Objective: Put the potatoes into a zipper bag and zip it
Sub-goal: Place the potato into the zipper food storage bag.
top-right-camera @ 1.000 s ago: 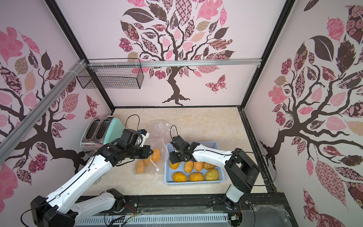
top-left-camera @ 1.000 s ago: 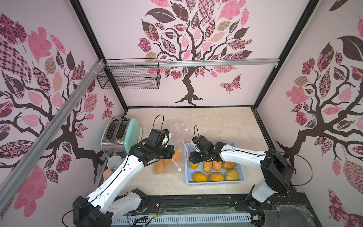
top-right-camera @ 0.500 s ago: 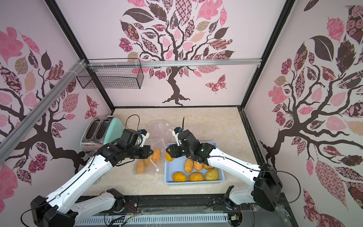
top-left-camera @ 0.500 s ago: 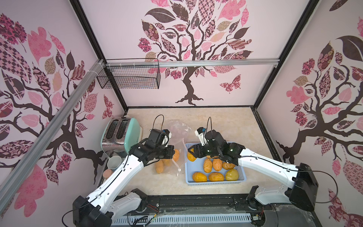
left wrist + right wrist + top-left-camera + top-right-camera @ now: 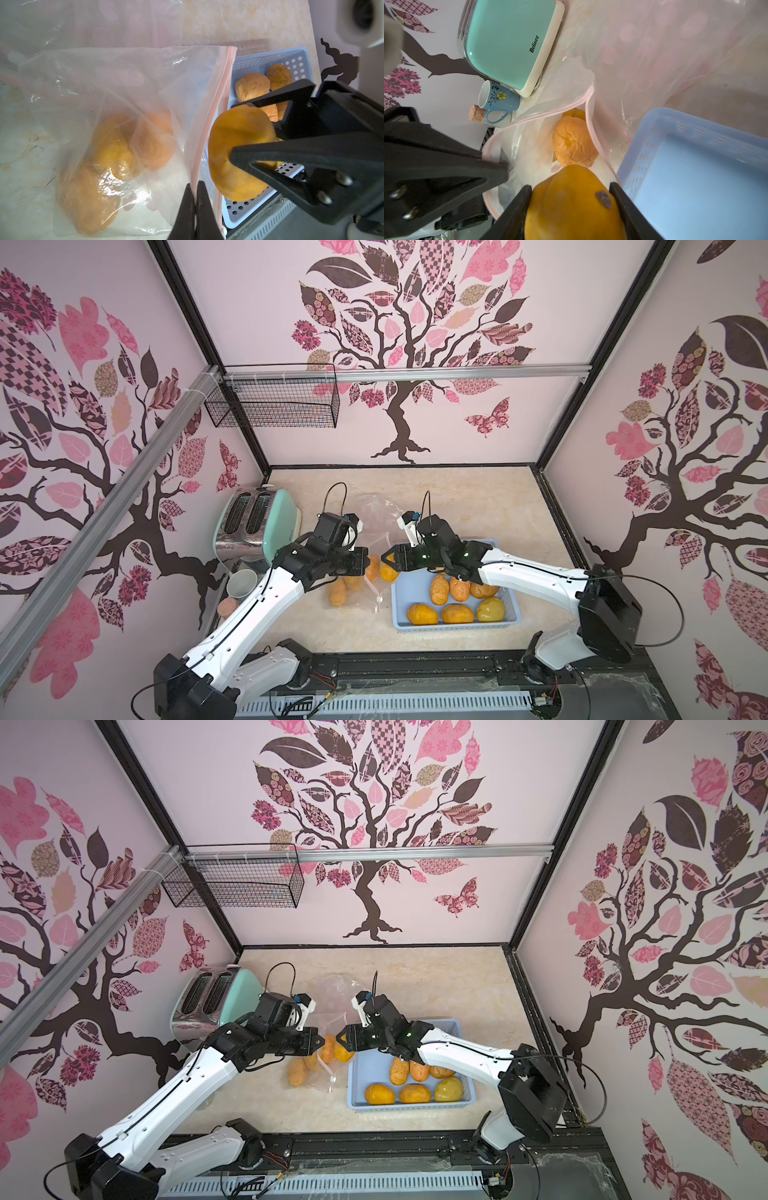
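Holds potato [image 5: 571, 207], newly brought to bag [image 5: 124, 83] mouth, in half-open right gripper [image 5: 570, 187]; pinches rim [image 5: 220, 93] with left gripper [image 5: 196, 187]; drop next.

It was a mock kitchen corner in a lab booth: tree-decal wall panels [image 5: 415, 323], a marble-look tabletop [image 5: 478, 497], a mint toaster [image 5: 266, 526] and mug [image 5: 241, 585] at nine o'clock, a wire basket [image 5: 274, 406] at eleven.
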Robot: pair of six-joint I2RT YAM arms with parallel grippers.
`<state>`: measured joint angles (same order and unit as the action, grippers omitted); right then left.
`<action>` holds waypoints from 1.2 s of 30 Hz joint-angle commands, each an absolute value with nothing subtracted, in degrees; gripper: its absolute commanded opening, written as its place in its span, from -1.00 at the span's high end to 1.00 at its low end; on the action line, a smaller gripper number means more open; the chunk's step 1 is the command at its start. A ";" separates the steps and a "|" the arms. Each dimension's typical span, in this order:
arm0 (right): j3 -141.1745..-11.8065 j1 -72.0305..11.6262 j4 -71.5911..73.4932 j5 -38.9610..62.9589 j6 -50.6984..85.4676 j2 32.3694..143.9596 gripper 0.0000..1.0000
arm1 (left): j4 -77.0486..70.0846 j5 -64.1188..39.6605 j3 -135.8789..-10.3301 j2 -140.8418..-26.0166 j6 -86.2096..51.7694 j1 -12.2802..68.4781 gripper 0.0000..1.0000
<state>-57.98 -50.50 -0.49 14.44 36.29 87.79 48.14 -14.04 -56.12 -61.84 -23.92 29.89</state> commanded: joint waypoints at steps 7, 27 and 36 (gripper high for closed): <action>-60.92 -51.65 4.30 16.25 40.86 92.57 -0.18 | 47.72 -14.08 -54.40 -60.81 -23.01 29.84 1.00; -62.04 -54.39 4.45 18.86 43.82 96.19 -0.38 | 47.71 -13.85 -54.43 -61.08 -22.96 29.84 1.00; -62.92 -54.32 2.70 22.84 44.21 94.91 -0.59 | 47.68 -13.80 -54.54 -61.27 -23.02 29.88 1.00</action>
<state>-59.72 -53.82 3.66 19.75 44.62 95.11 48.23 -13.96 -56.12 -61.73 -23.90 29.87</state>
